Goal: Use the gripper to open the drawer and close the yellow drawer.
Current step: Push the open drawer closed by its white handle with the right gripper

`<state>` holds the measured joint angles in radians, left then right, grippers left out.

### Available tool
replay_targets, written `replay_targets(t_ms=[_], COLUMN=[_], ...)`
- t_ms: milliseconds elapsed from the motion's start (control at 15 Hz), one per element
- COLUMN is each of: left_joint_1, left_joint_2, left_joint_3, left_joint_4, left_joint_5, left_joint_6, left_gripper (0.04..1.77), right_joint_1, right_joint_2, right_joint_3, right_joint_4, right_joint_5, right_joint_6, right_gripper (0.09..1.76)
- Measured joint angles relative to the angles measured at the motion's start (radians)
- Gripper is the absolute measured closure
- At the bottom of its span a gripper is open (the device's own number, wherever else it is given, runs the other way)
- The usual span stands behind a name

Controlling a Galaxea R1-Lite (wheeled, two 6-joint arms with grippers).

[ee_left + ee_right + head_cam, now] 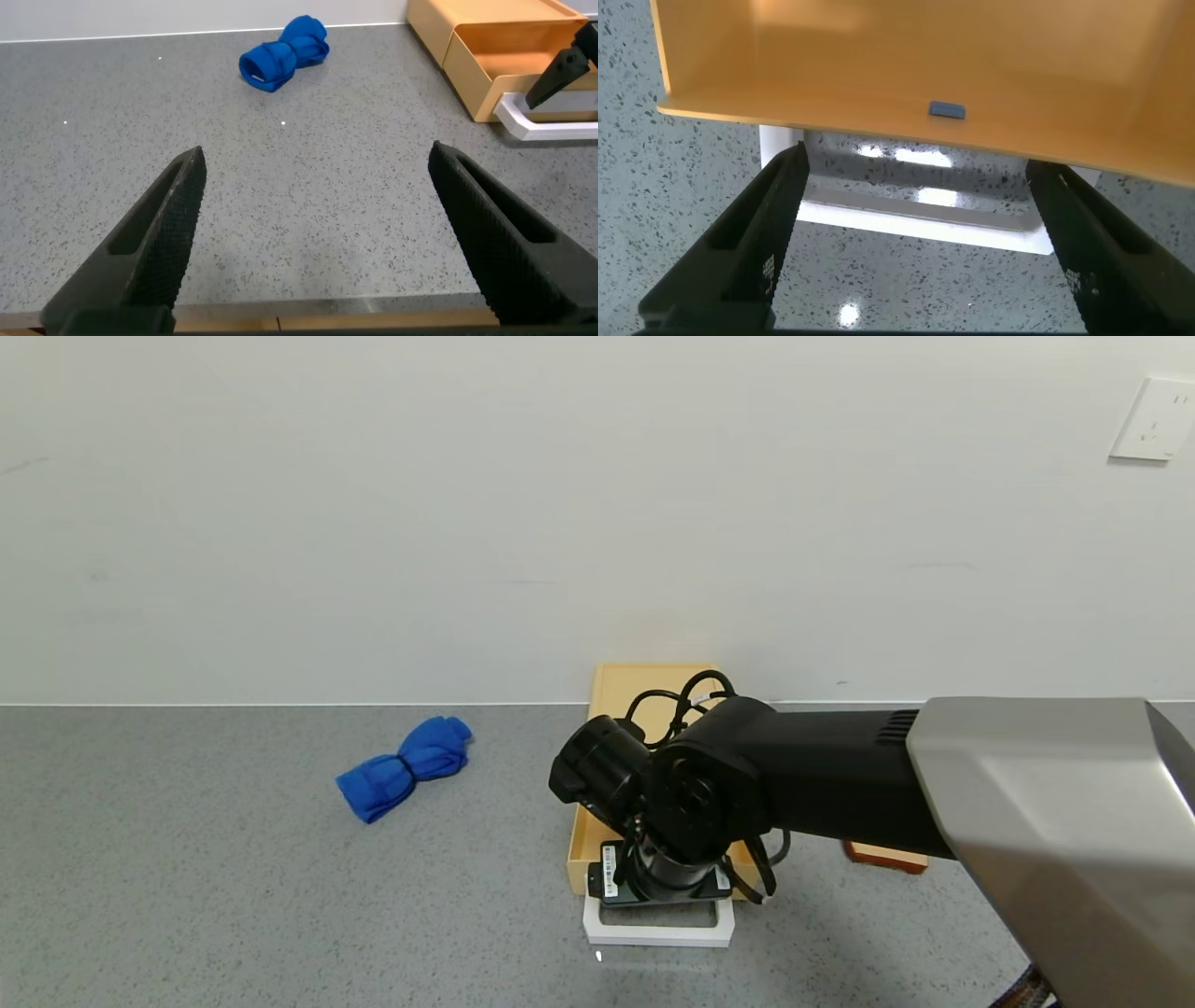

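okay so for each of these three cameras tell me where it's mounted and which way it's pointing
Head: high on the robot, facing forward and down at the grey table and wall; the right arm reaches across above the yellow drawer.
Left wrist: on the left arm, low over the table; left pincer open, blue cloth beyond.
Right wrist: facing down at the drawer's white loop handle; right pincer open.
Shared: all three show the drawer.
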<state>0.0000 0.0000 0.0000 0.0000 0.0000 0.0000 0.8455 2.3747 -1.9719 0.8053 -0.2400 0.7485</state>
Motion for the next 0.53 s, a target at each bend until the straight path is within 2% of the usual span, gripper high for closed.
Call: replay_targets(t_ms=[533], left_joint_1=[0.000], left_joint_2=[0.000], left_joint_3=[0.000], left_joint_4=[0.000], left_joint_5=[0.000], left_joint_6=[0.000], left_gripper=[0.09], right_joint_1=[-0.058], right_joint_2=[0.010], right_joint_3=[-0.009], right_joint_4=[-0.103], right_joint_5=[-0.003], right_joint_6=[-0.089], right_gripper=[0.14])
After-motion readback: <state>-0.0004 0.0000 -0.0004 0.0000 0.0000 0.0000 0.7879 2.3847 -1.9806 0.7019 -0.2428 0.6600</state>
